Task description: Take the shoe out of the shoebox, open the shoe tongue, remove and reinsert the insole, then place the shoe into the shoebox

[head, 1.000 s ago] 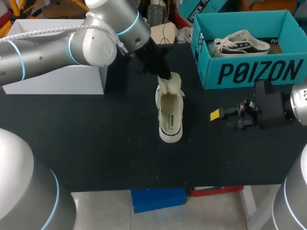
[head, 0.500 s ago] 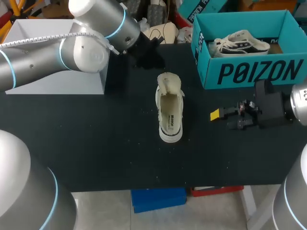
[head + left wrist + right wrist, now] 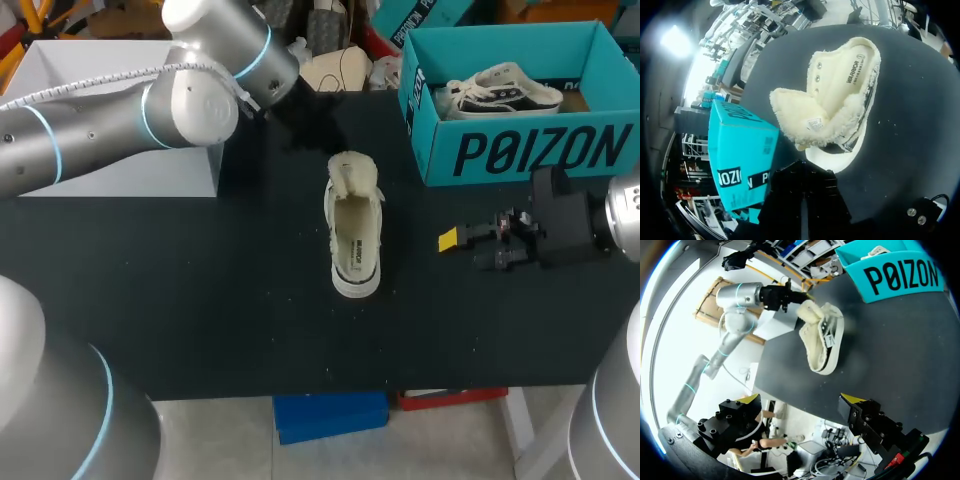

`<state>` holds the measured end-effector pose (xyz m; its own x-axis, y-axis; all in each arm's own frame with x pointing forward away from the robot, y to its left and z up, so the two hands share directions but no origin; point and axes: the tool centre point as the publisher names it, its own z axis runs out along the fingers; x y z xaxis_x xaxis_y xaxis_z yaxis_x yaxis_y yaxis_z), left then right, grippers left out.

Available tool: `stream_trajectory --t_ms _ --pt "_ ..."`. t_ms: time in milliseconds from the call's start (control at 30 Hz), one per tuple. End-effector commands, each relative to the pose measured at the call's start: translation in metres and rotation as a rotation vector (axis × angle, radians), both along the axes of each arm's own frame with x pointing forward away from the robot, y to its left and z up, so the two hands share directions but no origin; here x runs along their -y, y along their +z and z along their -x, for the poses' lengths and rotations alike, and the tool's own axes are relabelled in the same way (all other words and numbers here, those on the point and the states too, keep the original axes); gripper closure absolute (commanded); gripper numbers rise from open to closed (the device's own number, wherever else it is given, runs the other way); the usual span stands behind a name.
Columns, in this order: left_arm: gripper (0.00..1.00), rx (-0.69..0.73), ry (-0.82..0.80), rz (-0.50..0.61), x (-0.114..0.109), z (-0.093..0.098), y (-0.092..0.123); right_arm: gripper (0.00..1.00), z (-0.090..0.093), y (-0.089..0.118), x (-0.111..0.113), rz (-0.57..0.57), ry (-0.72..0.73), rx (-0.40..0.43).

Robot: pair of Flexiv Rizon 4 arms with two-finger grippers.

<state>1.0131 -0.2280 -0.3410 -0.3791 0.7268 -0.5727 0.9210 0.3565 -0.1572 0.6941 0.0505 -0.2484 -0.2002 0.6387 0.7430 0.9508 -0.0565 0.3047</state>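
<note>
A cream fleece-lined shoe (image 3: 354, 228) lies on the black table, heel toward the front edge, its tongue (image 3: 352, 170) folded up and back. In the left wrist view the shoe (image 3: 840, 95) lies just ahead of my left gripper (image 3: 802, 197), which is shut and holds nothing. From above, that gripper (image 3: 318, 125) hovers behind and left of the shoe's toe. My right gripper (image 3: 462, 248) rests open to the right of the shoe, in front of the teal shoebox (image 3: 530, 150). Its own view shows the gripper (image 3: 801, 400) empty, with the shoe (image 3: 822, 337) farther ahead.
A second shoe (image 3: 500, 90) with dark trim lies inside the teal shoebox. A white box (image 3: 110, 175) stands at the back left, under my left arm. Bare black tabletop (image 3: 200, 300) lies in front of and to the left of the shoe.
My left gripper has let go of the shoe's tongue and drawn back toward the rear left. The tongue stays folded open. My right arm has not moved.
</note>
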Motion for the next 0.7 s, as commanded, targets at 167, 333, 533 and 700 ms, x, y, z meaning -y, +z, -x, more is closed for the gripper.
stream_trajectory --t_ms 167,333,533,700 --pt "1.00 -0.099 -0.136 0.166 0.023 -0.004 -0.018 0.00 0.000 0.000 0.000 0.001 0.000 -0.002" --pt "1.00 -0.121 -0.190 0.175 0.025 0.008 -0.005 0.00 0.000 0.000 0.000 0.001 0.000 -0.002" --pt "1.00 -0.136 -0.218 0.174 0.020 0.028 0.011 0.00 0.000 0.000 0.000 0.001 0.000 -0.002" --pt "1.00 -0.139 -0.231 0.174 0.015 0.047 0.015 0.00 0.000 0.000 0.000 0.001 0.000 -0.002"
